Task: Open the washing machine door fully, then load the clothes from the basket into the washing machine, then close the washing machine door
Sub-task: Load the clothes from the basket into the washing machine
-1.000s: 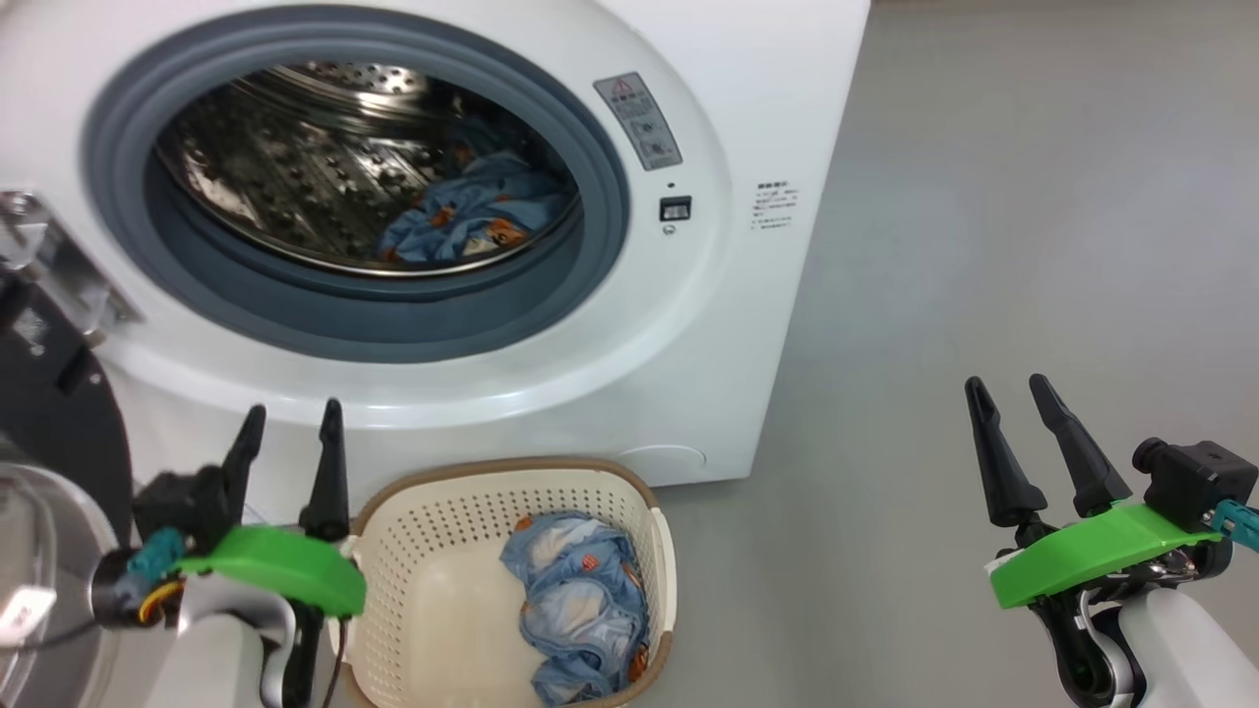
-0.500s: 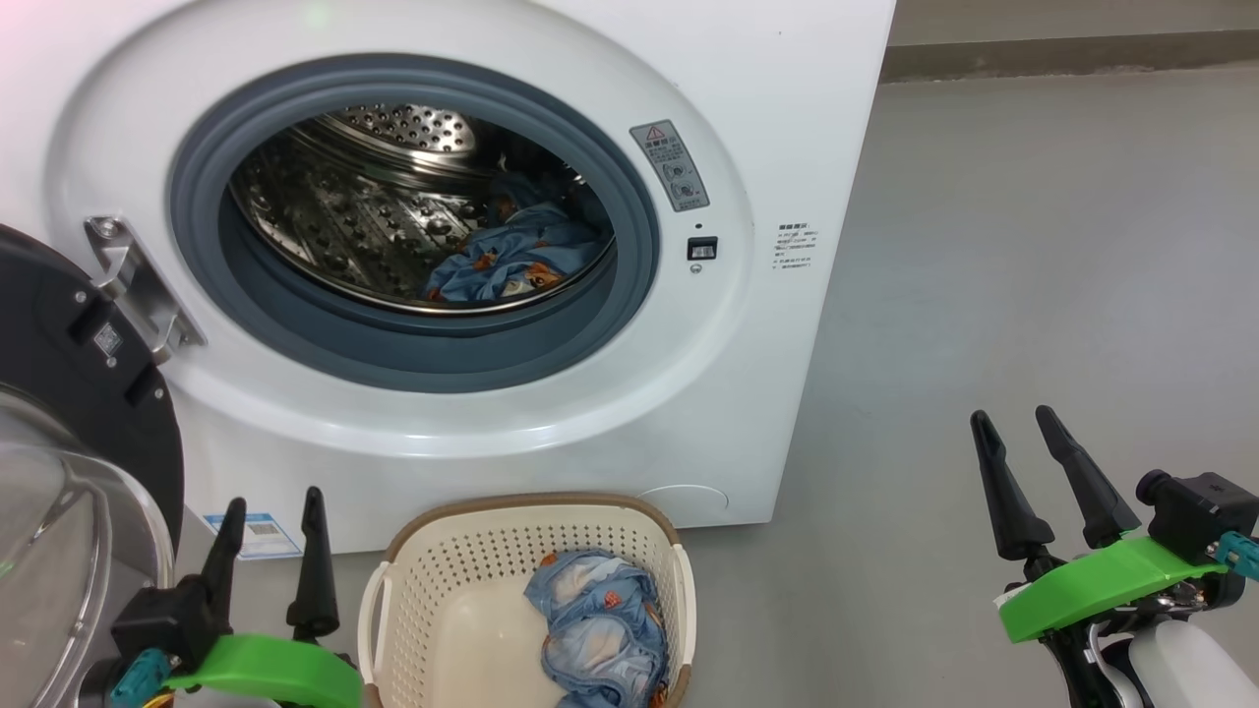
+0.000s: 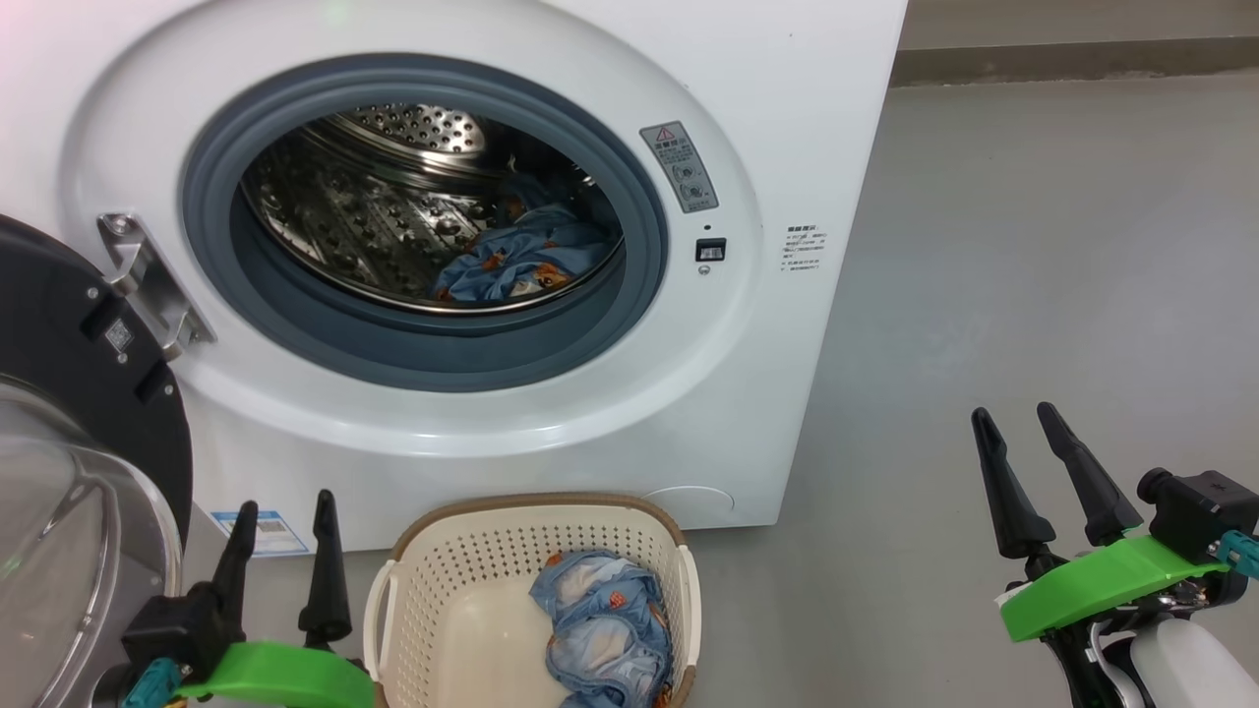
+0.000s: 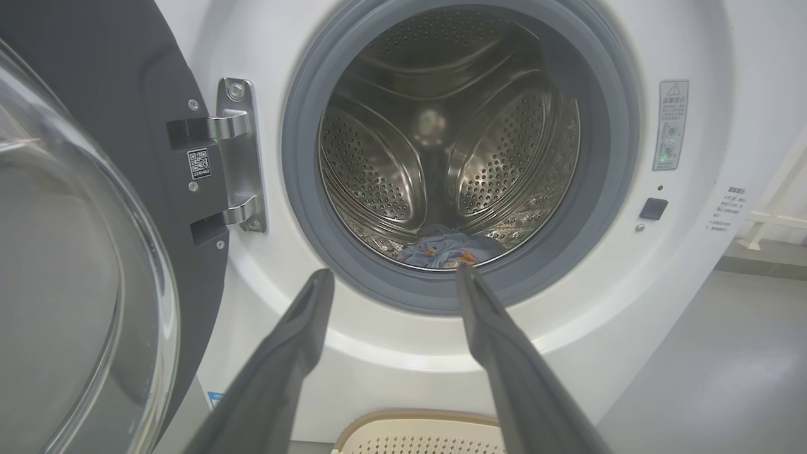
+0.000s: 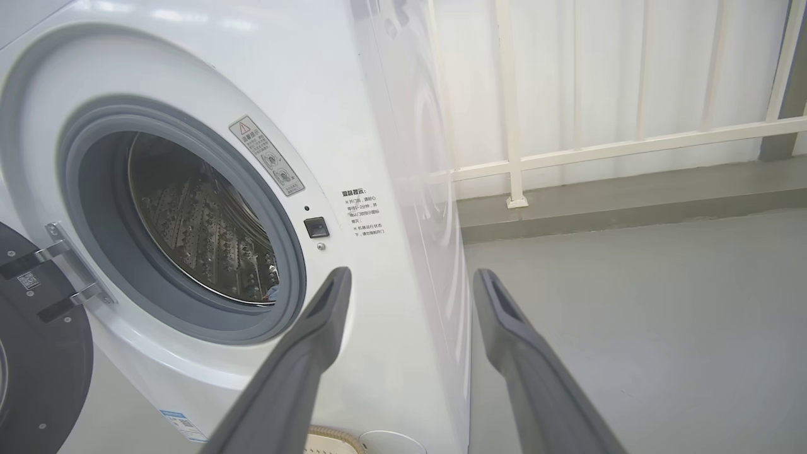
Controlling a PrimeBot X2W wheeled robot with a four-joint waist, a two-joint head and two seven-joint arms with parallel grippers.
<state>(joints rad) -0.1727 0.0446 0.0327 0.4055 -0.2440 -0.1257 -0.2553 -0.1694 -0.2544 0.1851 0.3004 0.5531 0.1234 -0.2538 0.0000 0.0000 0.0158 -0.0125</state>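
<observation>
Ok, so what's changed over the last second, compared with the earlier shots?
Mostly the head camera moved: the whole scene slid down the view. The left gripper drew back toward the bottom edge, open and empty. Nothing was grasped or released. The right gripper stayed open; the washing machine door stayed open, with clothes in the basket and drum.

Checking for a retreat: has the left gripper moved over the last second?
Yes: left gripper dropped down-view, back from the washing machine, relative to the basket.
</observation>
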